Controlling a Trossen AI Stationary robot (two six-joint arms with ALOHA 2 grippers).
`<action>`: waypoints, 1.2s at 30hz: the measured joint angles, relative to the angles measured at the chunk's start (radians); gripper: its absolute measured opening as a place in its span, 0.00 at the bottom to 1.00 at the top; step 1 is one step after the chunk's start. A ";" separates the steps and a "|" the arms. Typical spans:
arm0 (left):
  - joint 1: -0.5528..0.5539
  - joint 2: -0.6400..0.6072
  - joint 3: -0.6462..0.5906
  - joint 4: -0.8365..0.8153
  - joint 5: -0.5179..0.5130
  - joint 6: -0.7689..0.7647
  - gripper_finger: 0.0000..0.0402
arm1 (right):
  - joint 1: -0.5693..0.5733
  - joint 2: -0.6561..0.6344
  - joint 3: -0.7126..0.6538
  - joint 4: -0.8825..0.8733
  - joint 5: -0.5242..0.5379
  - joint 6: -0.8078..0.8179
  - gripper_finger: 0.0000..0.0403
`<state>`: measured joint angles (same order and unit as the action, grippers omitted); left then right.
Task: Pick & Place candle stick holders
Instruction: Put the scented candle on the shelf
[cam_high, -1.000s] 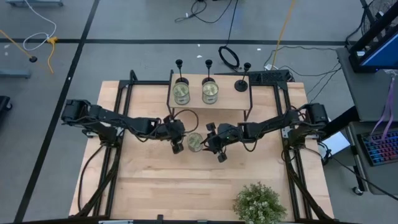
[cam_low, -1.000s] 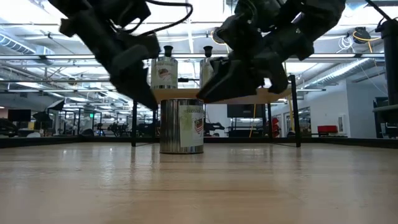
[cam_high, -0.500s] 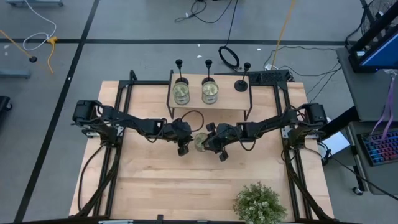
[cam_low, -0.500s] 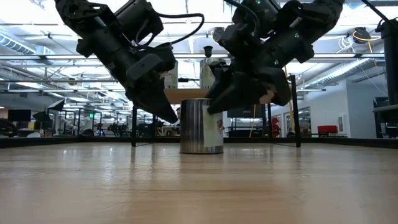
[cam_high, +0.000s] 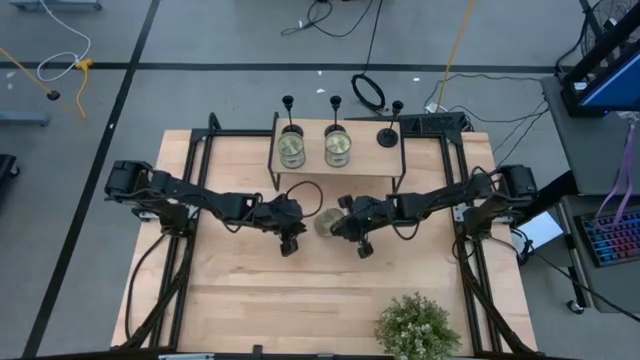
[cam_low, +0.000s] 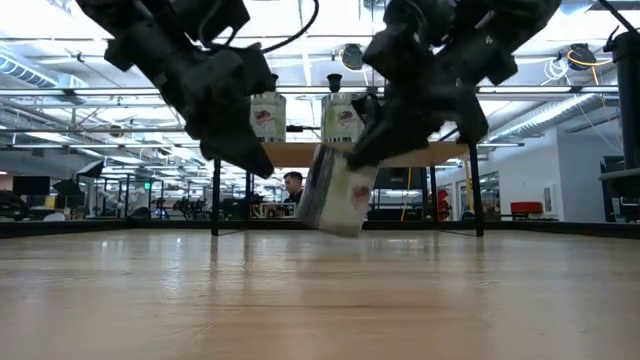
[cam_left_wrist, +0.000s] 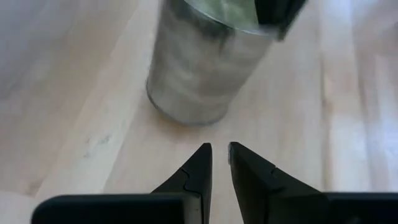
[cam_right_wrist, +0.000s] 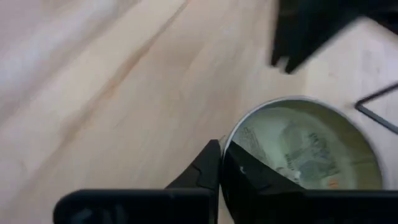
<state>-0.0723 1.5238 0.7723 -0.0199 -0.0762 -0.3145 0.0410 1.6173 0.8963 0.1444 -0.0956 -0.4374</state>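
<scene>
Bench (cam_high: 250, 300): pale wood; open workshop behind.
Right hand (cam_high: 343, 222) pinches tilted can (cam_low: 335, 195) rim at centre; left hand (cam_high: 291, 237) slightly open beside it. Candle stick holders (cam_high: 387, 134) on far shelf (cam_low: 300, 153).

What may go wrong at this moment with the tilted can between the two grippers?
1. The tin can hangs tilted above the table, and the right gripper seems to pinch only its rim. It could slip out, fall and roll.
2. The left gripper, slightly open, is very near the can. A small move may knock it, or the two arms may collide.
</scene>
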 joint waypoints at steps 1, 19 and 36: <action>-0.007 -0.013 0.000 -0.012 0.000 -0.009 0.15 | 0.000 -0.013 0.000 0.000 0.011 0.032 0.02; -0.068 -0.184 -0.001 -0.004 -0.095 -0.021 0.15 | -0.031 -0.338 0.351 -0.737 0.272 0.204 0.00; -0.066 -0.185 0.000 -0.005 -0.135 0.021 0.15 | -0.355 -0.329 0.451 -0.960 0.336 0.590 0.01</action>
<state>-0.1383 1.3384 0.7719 -0.0254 -0.2115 -0.2939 -0.3142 1.2887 1.3472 -0.8153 0.2401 0.1523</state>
